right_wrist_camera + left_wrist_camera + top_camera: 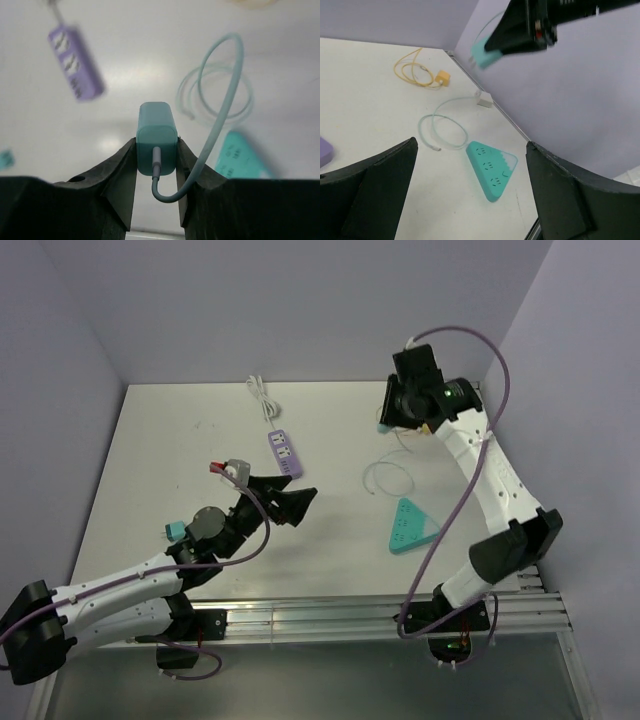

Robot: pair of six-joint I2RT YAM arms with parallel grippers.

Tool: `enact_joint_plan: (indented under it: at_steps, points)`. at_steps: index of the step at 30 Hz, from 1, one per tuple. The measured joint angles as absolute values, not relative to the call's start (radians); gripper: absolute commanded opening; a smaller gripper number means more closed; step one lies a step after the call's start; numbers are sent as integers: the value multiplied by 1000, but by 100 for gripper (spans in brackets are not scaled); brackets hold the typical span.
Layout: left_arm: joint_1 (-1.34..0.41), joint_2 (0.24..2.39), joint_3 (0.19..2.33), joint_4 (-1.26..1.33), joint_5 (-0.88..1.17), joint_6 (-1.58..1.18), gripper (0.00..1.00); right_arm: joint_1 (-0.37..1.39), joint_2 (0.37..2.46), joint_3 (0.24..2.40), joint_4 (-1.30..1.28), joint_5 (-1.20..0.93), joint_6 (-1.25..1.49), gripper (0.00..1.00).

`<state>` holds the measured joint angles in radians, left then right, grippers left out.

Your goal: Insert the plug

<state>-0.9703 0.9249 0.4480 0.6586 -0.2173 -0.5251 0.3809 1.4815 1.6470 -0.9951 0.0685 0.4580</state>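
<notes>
Fingers (380, 190) of the left end effector (470, 145) are seen spread wide apart above the surface (365, 110), and nothing is gripped between them. The right end effector (156, 150) is clamped on the teal plug, from whose near face a teal cable (155, 180) is curved down, then up and over. A yellow plug (442, 77) is found lying on the surface near the wall, touched by neither end effector, with its yellow cable (396, 66) looped beside it at 9 o'clock. From the yellow plug, a teal triangular power strip (492, 172) is located at 5 o'clock in the left wrist view. In the top view, a purple power strip (284, 453) is placed at 12 o'clock from the left end effector.
</notes>
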Motion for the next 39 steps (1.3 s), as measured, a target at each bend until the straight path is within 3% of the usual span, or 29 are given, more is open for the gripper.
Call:
enact_joint_plan:
  at_steps: [4, 7, 12, 19, 29, 39]
  points:
    - [-967, 881, 428, 617, -256, -562, 94, 373, 1644, 1967, -1040, 306, 382, 0]
    - [-963, 874, 411, 595, -260, -583, 94, 368, 1649, 2001, -1052, 457, 353, 0]
    - [-961, 873, 410, 556, -250, -608, 94, 341, 1515, 1640, -1052, 539, 400, 0]
    - [-958, 837, 409, 548, -219, -632, 94, 327, 1458, 1184, -1032, 437, 517, 0]
    - [-952, 791, 396, 533, -199, -651, 94, 352, 1319, 1026, -912, 355, 611, 0]
    - [-948, 788, 385, 533, -199, -653, 94, 406, 1315, 956, -828, 403, 667, 0]
